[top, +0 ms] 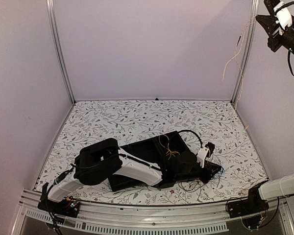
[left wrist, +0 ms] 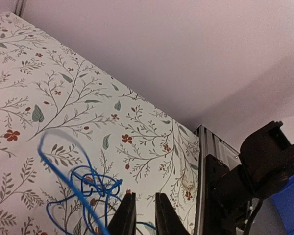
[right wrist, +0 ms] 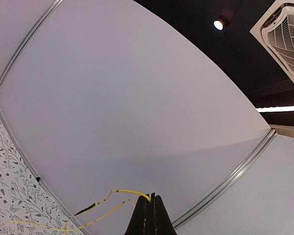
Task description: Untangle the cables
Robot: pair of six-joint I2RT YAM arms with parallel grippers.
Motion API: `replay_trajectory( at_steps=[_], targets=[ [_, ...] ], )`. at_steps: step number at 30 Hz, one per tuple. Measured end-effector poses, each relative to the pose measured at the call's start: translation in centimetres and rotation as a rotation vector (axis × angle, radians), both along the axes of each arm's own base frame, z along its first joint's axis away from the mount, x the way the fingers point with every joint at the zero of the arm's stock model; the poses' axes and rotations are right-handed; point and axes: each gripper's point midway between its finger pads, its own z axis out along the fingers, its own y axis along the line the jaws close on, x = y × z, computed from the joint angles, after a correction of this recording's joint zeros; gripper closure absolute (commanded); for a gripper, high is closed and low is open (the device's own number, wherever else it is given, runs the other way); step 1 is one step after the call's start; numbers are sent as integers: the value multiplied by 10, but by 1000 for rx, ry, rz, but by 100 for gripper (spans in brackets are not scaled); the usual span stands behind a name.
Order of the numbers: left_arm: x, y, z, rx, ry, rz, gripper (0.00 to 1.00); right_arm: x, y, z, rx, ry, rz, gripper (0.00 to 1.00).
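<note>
- The right gripper is raised high above the back right corner of the surface. Its jaws are clenched on the yellow cable.
- From that grip the yellow cable runs steeply down. In the top view it hangs as a pale strand close to the metal post at the back right corner, its long axis near vertical.
- In the right wrist view it sweeps left and downward toward the surface, with a short dark section along it.
- More yellow loops lie in the black tray behind the left arm, around the middle of the surface.
- The left arm lies low, reaching from the front left corner toward the front right.
- The left gripper sits just over the surface with only a narrow slit between its jaws. I cannot tell whether it pinches anything.
- The blue cable is a knot of loops with no single axis. It lies on the surface just beside the left gripper, near the front right edge, with one loop arching up and away.
- The surface shows uncovered toward the back edge and the back left corner. Walls close three sides.
</note>
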Motion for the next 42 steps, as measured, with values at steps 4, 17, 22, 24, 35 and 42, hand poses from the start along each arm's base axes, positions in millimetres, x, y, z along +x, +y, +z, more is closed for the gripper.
replay_trajectory(
  at_steps=[4, 17, 22, 24, 35, 42],
  targets=[
    [-9, 9, -39, 77, 5, -23, 100, -7, -3, 16, 18, -55, -3, 100],
    [-17, 18, -51, 110, -57, -36, 44, -6, 7, 6, 8, -43, 51, 100],
    [-27, 38, -59, 157, -109, -47, 39, 11, 27, -42, -11, 97, 137, 100],
    [-34, 43, -57, 165, -146, -59, 39, 17, 37, -61, -13, 163, 185, 100],
    [-88, 41, -52, 203, -399, -116, 41, 21, 73, -94, 25, 315, 395, 100],
    [-92, 34, -52, 267, -587, -30, 41, 30, 95, -114, 33, 402, 490, 100]
  ],
)
